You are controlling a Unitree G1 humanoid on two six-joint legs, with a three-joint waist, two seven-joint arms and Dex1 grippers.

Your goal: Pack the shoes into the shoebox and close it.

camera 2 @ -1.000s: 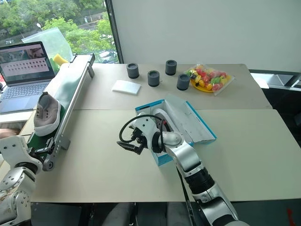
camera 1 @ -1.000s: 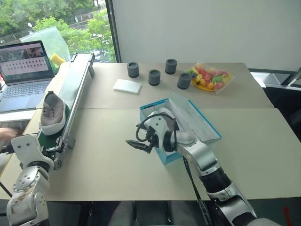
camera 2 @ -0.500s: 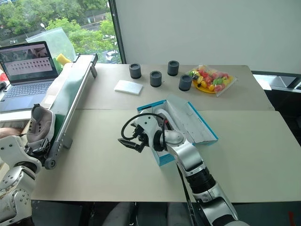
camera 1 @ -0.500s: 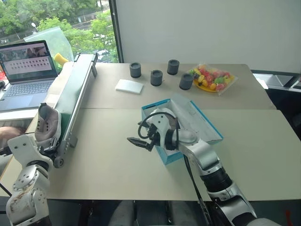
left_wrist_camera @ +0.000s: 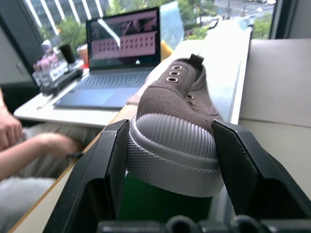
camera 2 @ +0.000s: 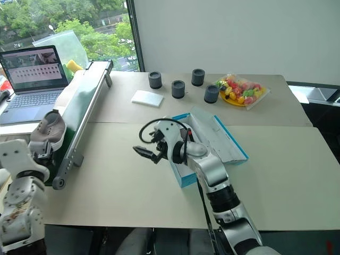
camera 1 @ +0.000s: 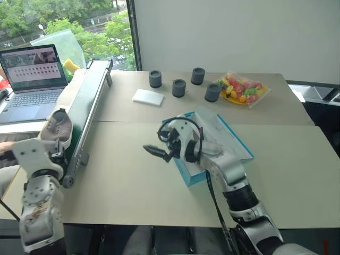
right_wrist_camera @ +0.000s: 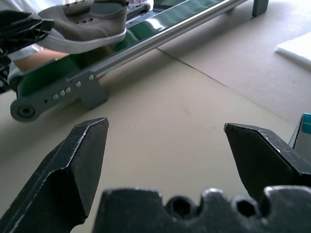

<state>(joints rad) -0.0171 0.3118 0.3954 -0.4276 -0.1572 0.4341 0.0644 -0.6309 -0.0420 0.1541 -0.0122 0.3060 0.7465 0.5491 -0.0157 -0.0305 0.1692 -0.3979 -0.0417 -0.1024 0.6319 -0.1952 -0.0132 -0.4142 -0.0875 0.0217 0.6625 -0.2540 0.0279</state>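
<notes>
Grey-brown canvas shoe [left_wrist_camera: 175,121], pale ribbed toe cap toward the left wrist camera, sits between the 2 black fingers [left_wrist_camera: 109,170] of the left gripper [left_wrist_camera: 170,165], whose jaws are clamped on its toe. In the head views the shoe [camera 1: 58,127] is at the near end of the green-belted conveyor [camera 1: 87,101] along the left side of the tabletop [camera 1: 122,175]. 1 second earlier it lay flat on the belt with the left jaws apart around it; they have since closed on it, and its toe now stands raised off the belt end.

Right gripper [camera 1: 154,151]: jaws wide apart and holding nothing, above bare tabletop just left of the shoebox [camera 1: 186,172]; it points left, toward the conveyor. Compared with 1 second ago it is slightly higher and farther from the near edge. The right wrist view looks between its 2 fingers [right_wrist_camera: 73,165] at the conveyor end and the held shoe [right_wrist_camera: 92,24].

The turquoise shoebox lies open at the tabletop's centre, lid [camera 1: 223,138] folded out to the right; the right arm hides most of its interior, so its contents cannot be told. Its place is unchanged.

Far side: 4 dark cylinders [camera 1: 179,87], a flat white pad [camera 1: 146,97] and a bag of coloured pieces [camera 1: 241,88]. An open laptop [camera 1: 32,74] stands far left, and a person's hand [left_wrist_camera: 9,133] shows beside it in the left wrist view.
</notes>
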